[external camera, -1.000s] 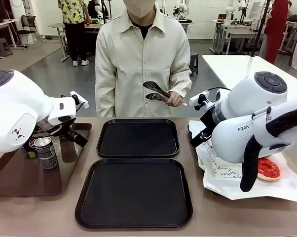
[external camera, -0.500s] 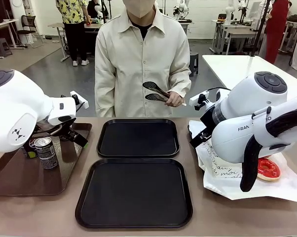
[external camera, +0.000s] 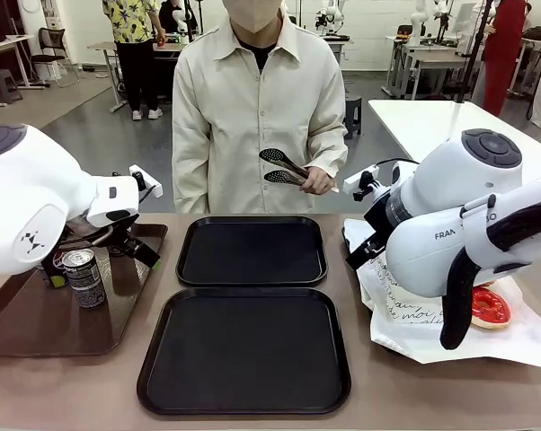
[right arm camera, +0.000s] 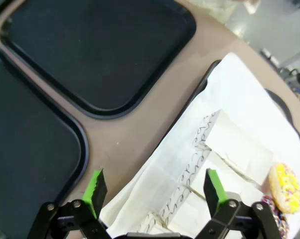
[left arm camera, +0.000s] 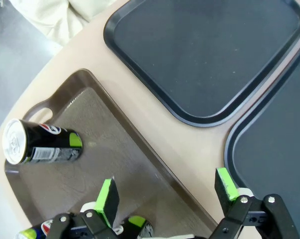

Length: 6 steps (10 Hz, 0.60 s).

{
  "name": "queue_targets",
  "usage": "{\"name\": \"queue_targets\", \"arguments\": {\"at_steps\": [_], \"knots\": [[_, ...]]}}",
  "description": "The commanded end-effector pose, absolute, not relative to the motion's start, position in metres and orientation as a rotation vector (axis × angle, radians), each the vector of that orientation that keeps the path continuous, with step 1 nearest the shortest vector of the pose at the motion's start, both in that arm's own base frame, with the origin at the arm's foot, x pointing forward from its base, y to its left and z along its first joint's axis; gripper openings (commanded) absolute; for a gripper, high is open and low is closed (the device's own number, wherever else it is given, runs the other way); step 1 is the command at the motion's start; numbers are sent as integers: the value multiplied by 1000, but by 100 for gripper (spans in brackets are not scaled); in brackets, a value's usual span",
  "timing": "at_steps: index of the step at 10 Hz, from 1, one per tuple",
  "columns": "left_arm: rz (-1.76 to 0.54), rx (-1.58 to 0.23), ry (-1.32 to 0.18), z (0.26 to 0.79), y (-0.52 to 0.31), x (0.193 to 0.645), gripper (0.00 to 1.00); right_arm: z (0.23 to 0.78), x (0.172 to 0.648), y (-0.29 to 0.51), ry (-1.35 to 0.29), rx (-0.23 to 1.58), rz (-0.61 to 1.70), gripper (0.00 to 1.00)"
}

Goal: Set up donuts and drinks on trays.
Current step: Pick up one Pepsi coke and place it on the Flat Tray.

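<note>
No real change over the last second, both arms parked and nothing lifted. Near tray point(external camera: 243, 350) and far tray point(external camera: 252, 251) sit bare mid-table. Left gripper point(left arm camera: 165, 191): jaws apart, empty, over the brown tray point(external camera: 19, 323) by the soda cans point(external camera: 84, 277). Right gripper point(right arm camera: 152, 191): apart, empty, above the paper sheet point(external camera: 432, 346) with the red-glazed donut point(external camera: 489, 307). Person at the far side holds tongs point(external camera: 284, 168). My read: setup not started, first pick pending.

On the table point(external camera: 378, 400) I see the far tray point(external camera: 252, 251) just behind the near tray point(external camera: 243, 350), mid-table. Toward the left edge, soda cans point(external camera: 84, 277) sit on a long tray point(external camera: 28, 323); toward the right edge, a donut point(external camera: 489, 307) lies on a paper sheet point(external camera: 405, 337).
</note>
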<state>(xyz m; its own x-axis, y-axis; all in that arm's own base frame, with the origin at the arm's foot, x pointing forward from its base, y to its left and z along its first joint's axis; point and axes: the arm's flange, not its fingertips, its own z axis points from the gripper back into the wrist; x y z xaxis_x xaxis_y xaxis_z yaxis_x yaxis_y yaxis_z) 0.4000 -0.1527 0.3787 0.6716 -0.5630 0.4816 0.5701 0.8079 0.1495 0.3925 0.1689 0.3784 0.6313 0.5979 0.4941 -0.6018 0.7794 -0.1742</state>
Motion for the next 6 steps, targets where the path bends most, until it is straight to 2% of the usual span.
{"name": "queue_targets", "arguments": {"at_steps": [1,2,4,5,6], "knots": [[-771,-28,-430,429,-138,331,100,411,339,165,-433,-77,749,100],[-829,-2,-329,441,-119,304,100,423,312,149,-325,-98,747,100],[-844,18,-234,447,-91,265,100,437,257,123,-195,-101,701,100],[-840,18,-226,449,-83,262,100,440,238,121,-190,-80,722,100],[-818,46,-290,444,-84,261,100,439,236,121,-323,-209,750,100]]}}
